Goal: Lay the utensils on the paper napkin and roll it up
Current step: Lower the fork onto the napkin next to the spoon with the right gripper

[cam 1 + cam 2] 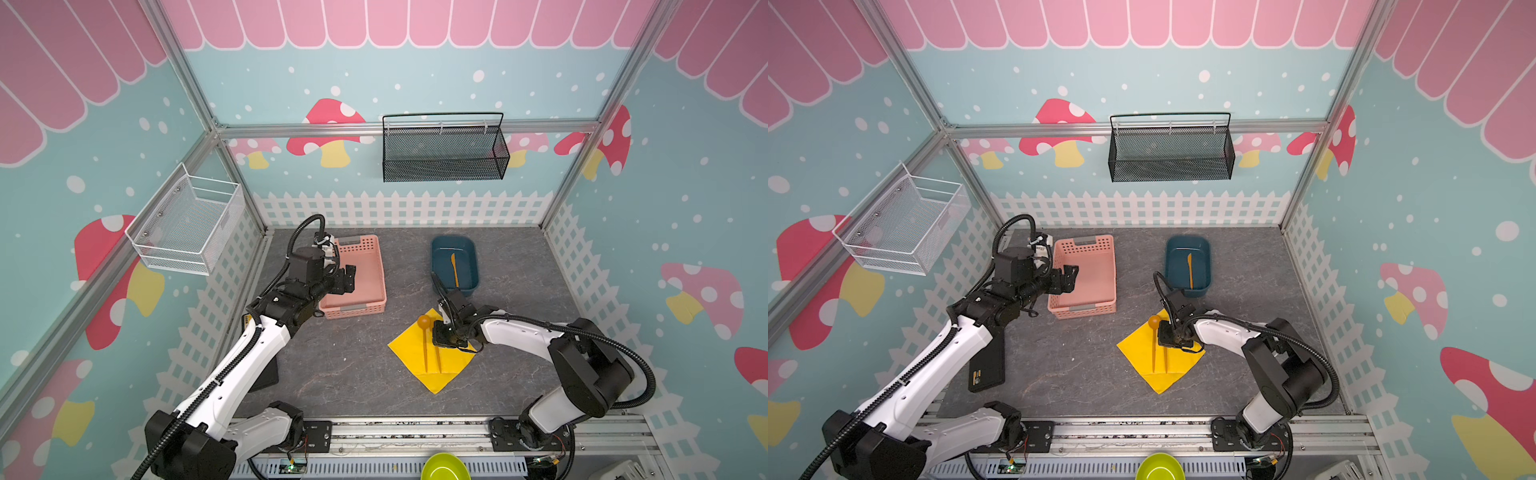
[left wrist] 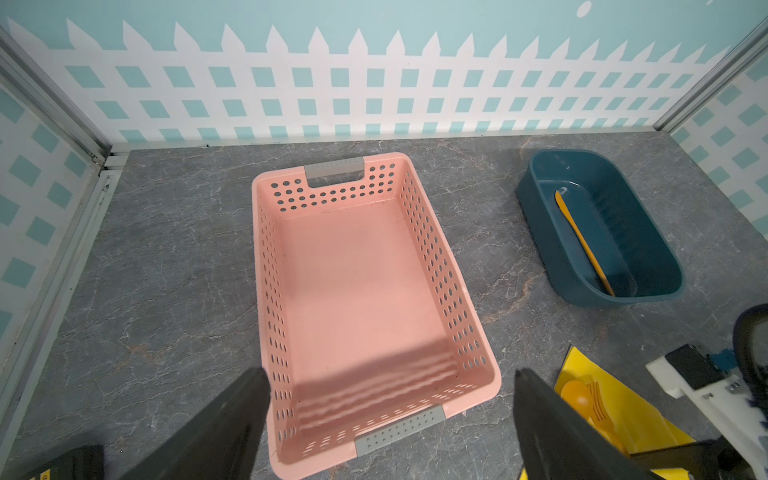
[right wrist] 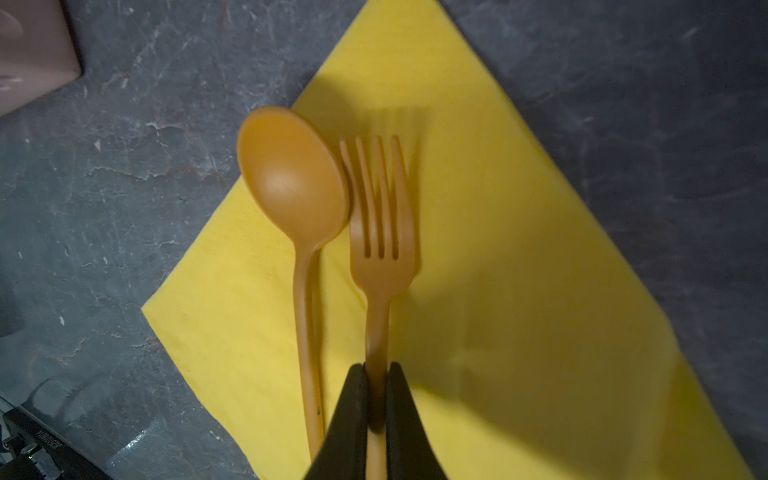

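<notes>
On napkin (image 3: 498, 291), right end effector (image 3: 377, 368) pinches fork (image 3: 382, 266); spoon (image 3: 291, 174) overhangs edge.

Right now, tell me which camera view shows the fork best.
The right wrist view: the fork fills it, tines and neck sharp, the right gripper shut on its handle. Both top views show only its thin handle on the paper napkin; the gripper hides its head. The left wrist view catches just its small tines.
</notes>
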